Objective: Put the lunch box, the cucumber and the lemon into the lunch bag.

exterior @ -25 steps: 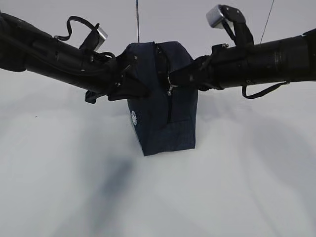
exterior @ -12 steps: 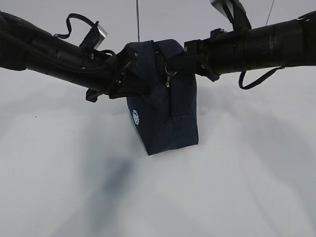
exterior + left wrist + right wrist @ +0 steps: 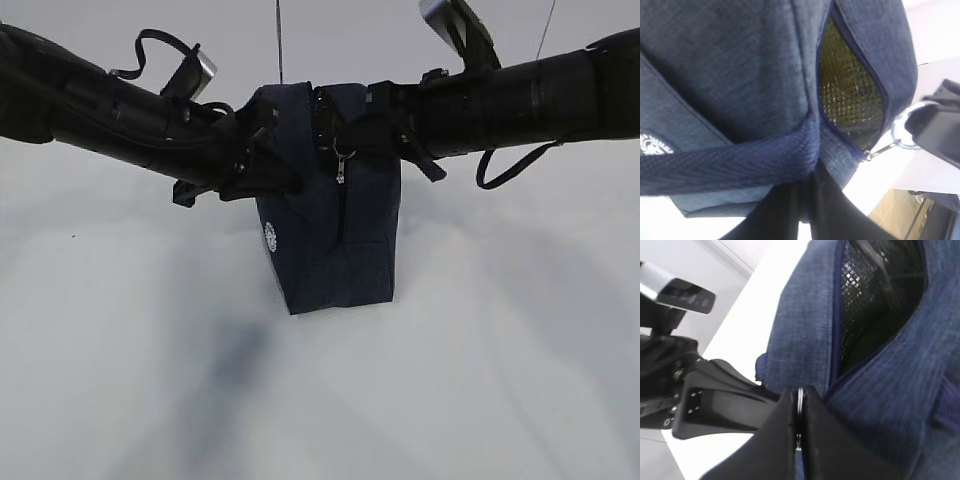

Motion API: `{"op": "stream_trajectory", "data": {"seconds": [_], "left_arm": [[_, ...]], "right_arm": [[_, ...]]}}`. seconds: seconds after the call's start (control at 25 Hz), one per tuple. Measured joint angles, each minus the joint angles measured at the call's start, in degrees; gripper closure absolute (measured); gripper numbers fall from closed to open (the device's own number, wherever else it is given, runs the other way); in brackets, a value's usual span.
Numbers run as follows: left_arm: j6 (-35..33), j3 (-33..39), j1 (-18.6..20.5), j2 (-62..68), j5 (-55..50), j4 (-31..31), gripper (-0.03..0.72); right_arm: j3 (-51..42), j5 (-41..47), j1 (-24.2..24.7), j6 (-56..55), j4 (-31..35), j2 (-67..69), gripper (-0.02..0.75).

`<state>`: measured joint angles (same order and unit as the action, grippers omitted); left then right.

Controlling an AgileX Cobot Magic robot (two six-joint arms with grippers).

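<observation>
the lunch bag (image 3: 330, 230) stands on the white table (image 3: 480, 380), near the middle of the exterior view and between the two arms, its small white round emblem (image 3: 270, 237) facing the lower left. its top zipper (image 3: 836, 335) is partly undone, and both wrist views look through the gap onto a shiny quilted lining (image 3: 847, 95); what lies inside cannot be told. the right gripper (image 3: 799, 412) has its jaws pinched tight on the silver ring pull (image 3: 799, 399), which dangles at the bag's upper front in the exterior view. the left gripper (image 3: 807, 192) is closed on the handle (image 3: 740, 162), a woven navy strap that runs across the bag's side just above the fingers. a second gripper body with a grey camera housing (image 3: 682, 295) shows beyond the bag in the right wrist view.
</observation>
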<state>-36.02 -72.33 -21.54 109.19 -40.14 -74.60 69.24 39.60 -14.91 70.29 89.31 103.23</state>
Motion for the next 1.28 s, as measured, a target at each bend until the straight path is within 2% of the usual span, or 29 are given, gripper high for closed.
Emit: {"op": "stream_trajectory", "data": {"seconds": [0.32, 0.48, 0.56, 0.76, 0.84, 1.0, 1.28], "left_arm": [[-0.64, 0.10, 0.00, 0.00, 0.11, -0.91, 0.694], [-0.75, 0.10, 0.00, 0.00, 0.18, -1.56, 0.685], [-0.87, 0.10, 0.00, 0.00, 0.18, -1.92, 0.644], [-1.25, 0.10, 0.00, 0.00, 0.71, -2.27, 0.393], [-1.25, 0.10, 0.00, 0.00, 0.66, -2.31, 0.332], [-1.35, 0.10, 0.00, 0.00, -0.92, -2.16, 0.295], [-1.35, 0.10, 0.00, -0.56, -2.41, -0.01, 0.290]], "right_arm": [[0.28, 1.74, 0.00, -1.08, 0.76, 1.88, 0.737], [0.50, 1.92, 0.00, -1.18, -0.87, 1.88, 0.737], [0.50, 2.01, 0.00, -1.27, -1.60, 1.88, 0.737], [0.50, 2.05, 0.00, -1.27, -1.82, 1.88, 0.737], [0.50, 2.05, 0.00, -1.27, -1.92, 1.88, 0.737], [0.50, 2.05, 0.00, -1.27, -1.92, 1.88, 0.737], [1.13, 2.05, 0.00, -1.27, -3.31, 1.88, 0.737]]}}
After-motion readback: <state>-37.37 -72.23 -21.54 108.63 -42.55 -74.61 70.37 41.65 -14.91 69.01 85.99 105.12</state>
